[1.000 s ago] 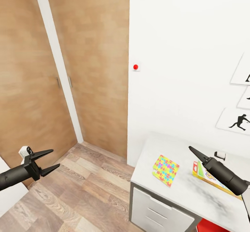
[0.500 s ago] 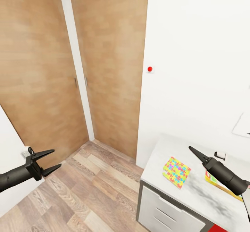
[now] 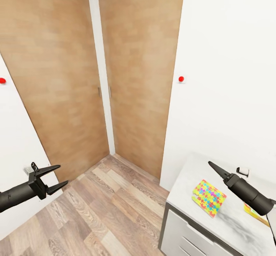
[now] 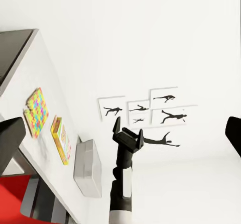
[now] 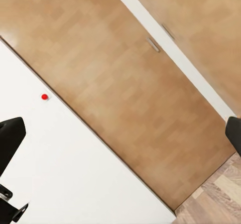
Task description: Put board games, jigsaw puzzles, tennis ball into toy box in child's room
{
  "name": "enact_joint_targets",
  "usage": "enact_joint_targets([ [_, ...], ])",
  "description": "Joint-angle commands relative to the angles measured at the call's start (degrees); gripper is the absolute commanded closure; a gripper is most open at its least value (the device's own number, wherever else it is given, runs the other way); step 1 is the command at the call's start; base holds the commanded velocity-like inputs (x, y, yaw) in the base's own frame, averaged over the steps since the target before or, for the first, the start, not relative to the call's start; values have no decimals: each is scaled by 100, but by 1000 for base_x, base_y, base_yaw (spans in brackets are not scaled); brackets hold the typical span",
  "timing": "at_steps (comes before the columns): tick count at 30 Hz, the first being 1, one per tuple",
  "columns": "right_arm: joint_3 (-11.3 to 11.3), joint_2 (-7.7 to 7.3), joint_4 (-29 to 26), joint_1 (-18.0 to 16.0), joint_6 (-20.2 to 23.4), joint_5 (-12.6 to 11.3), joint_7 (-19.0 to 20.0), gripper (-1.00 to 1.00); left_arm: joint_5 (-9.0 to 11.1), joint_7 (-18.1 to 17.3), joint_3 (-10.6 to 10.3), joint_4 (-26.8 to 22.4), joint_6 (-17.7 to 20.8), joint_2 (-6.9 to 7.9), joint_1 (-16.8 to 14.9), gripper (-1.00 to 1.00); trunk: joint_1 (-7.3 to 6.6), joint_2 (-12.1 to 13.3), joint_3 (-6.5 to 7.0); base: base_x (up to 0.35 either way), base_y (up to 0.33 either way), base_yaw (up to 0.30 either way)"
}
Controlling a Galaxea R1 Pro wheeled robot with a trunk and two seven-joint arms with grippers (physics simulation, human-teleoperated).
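At the lower right stands the white-topped table (image 3: 190,180), with one jigsaw puzzle (image 3: 209,198) flat near its corner. The yellow edge of a board game (image 3: 254,212) pokes out from behind my right arm. My right gripper (image 3: 214,167) hovers open above the table, past the puzzle. My left gripper (image 3: 62,174) is open and empty over the wood floor, far from the table. In the left wrist view the puzzle (image 4: 36,111), the board game (image 4: 62,139) and the light-grey toy box (image 4: 88,168) lie in a row on the table (image 4: 30,66), with my right gripper (image 4: 128,131) above them.
Tall wooden closet doors (image 3: 69,76) fill the corner ahead. White walls with small red dots (image 3: 181,79) stand on both sides. White drawers (image 3: 184,235) front the table. Baseball-player silhouette pictures (image 4: 150,108) hang beyond it. Wood-plank floor (image 3: 111,206) lies between my arms.
The head camera has turned left, so the table and puzzle slid to the right of the picture and the wall pictures left it. Both arms keep the same pose.
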Motion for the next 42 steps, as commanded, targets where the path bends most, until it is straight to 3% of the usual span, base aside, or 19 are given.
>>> enact_joint_targets([
  [1,-5,-1,-1,-4,36,-22,4,-100,-27,-55,-18,7,3,6,-12,-100,4,-13,-7,0,0,227],
  [35,1,2,6,-4,-6,-26,-20,-100,-38,-24,-40,0,-5,-4,-13,-100,4,-13,212,0,0,226],
  [37,5,2,7,-4,-24,-27,-23,-100,-98,4,-44,-1,-28,-4,-16,-100,4,-13,225,0,0,226],
  [42,46,3,8,-4,-51,-24,-39,-100,-707,161,-10,-1,-104,-4,-53,-100,4,-13,257,0,0,226],
])
